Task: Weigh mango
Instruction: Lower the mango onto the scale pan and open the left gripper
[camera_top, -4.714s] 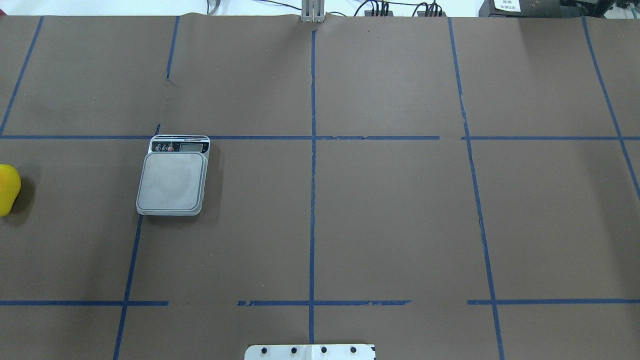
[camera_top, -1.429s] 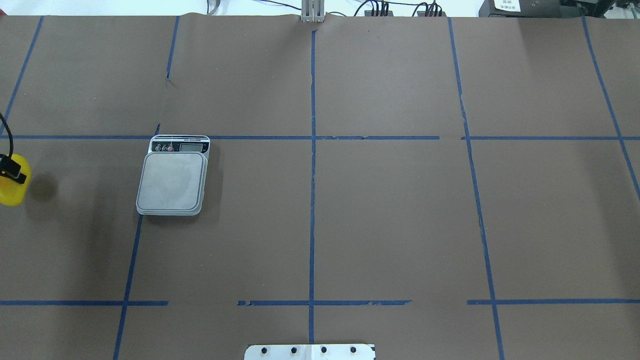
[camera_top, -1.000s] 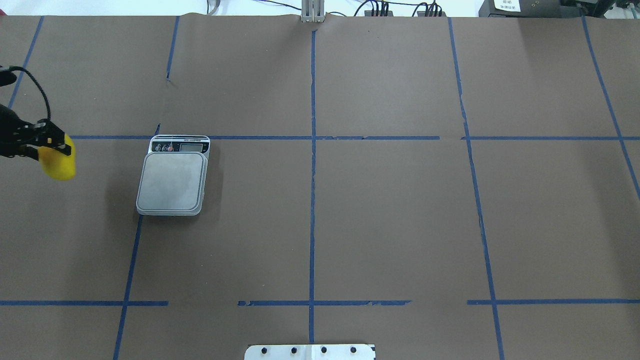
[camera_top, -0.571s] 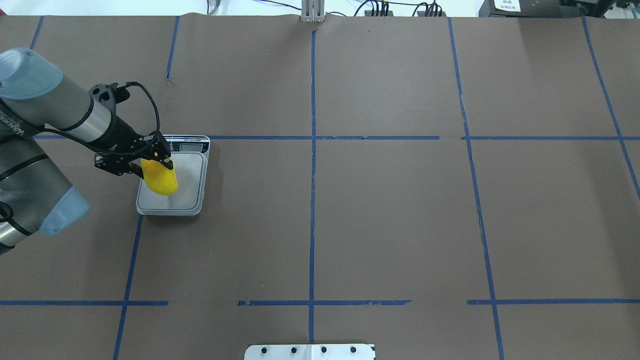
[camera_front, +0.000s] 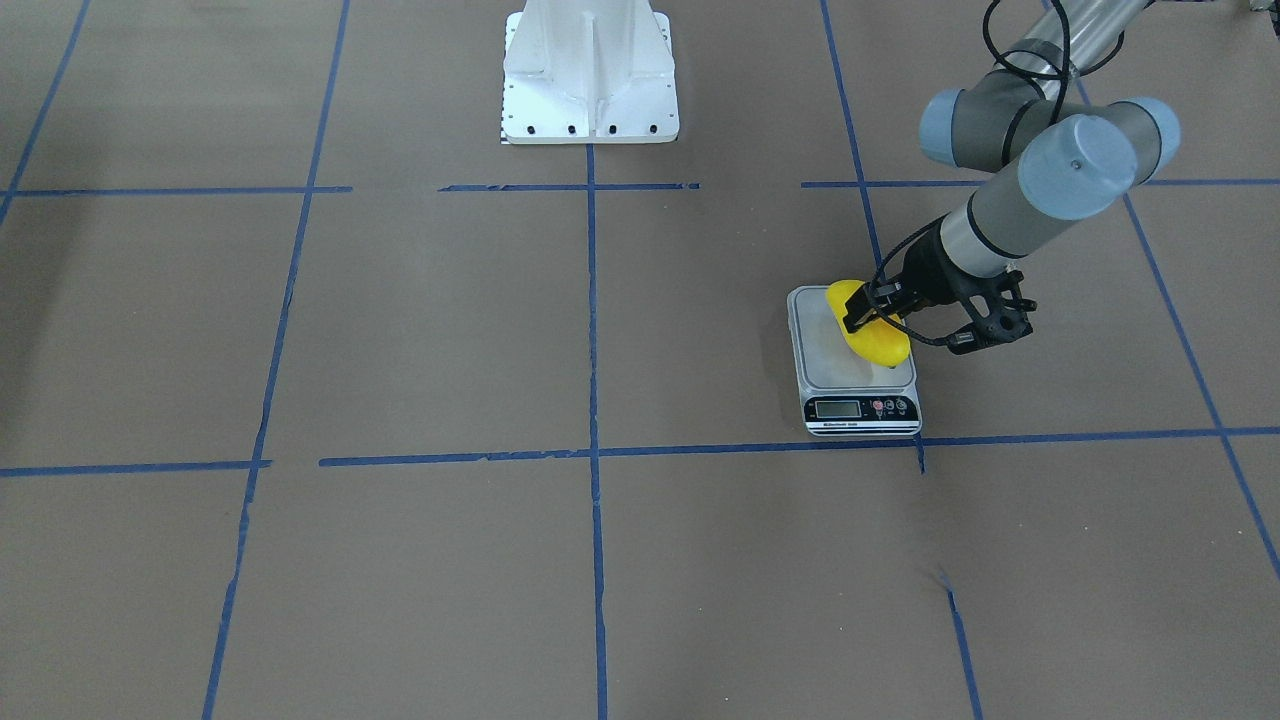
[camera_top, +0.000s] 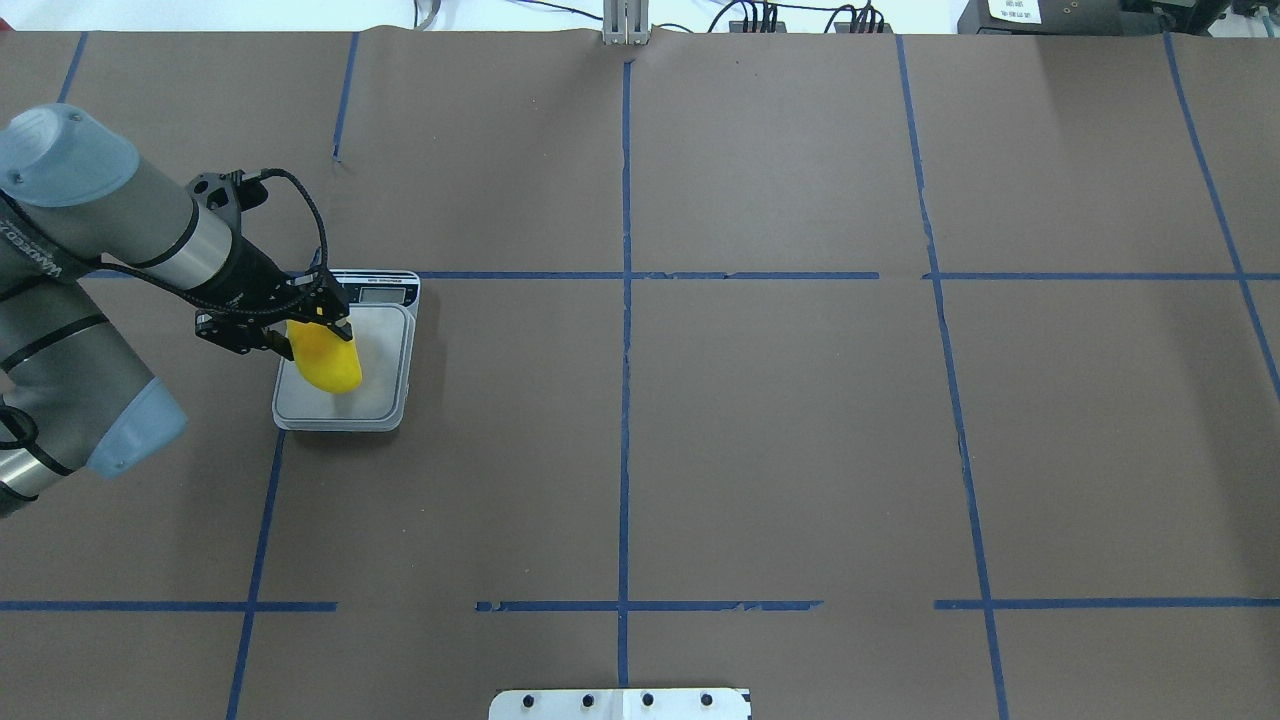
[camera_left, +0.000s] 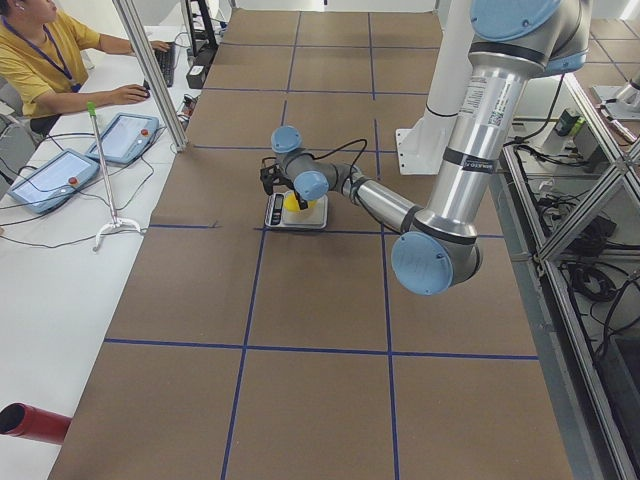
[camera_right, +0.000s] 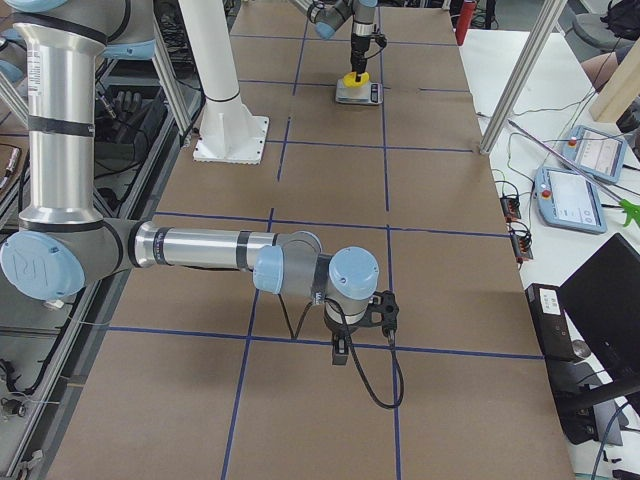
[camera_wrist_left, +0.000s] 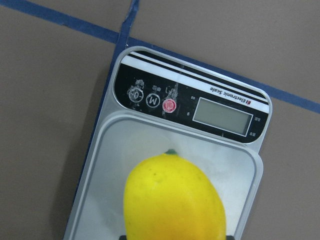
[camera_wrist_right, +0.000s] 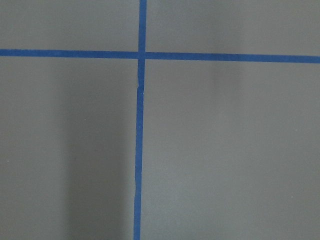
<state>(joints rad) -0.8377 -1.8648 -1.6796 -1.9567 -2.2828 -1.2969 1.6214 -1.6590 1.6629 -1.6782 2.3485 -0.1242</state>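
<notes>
One thing matters here: a soft set-down. The left gripper (camera_top: 312, 335) is clamped on the mango (camera_top: 330, 368), held over the scale (camera_top: 385, 408) platform. Whether they touch I cannot tell. I think it should lower slowly, centre the fruit, then let go.

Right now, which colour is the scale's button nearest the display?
Red button; left wrist view shows it best.
</notes>
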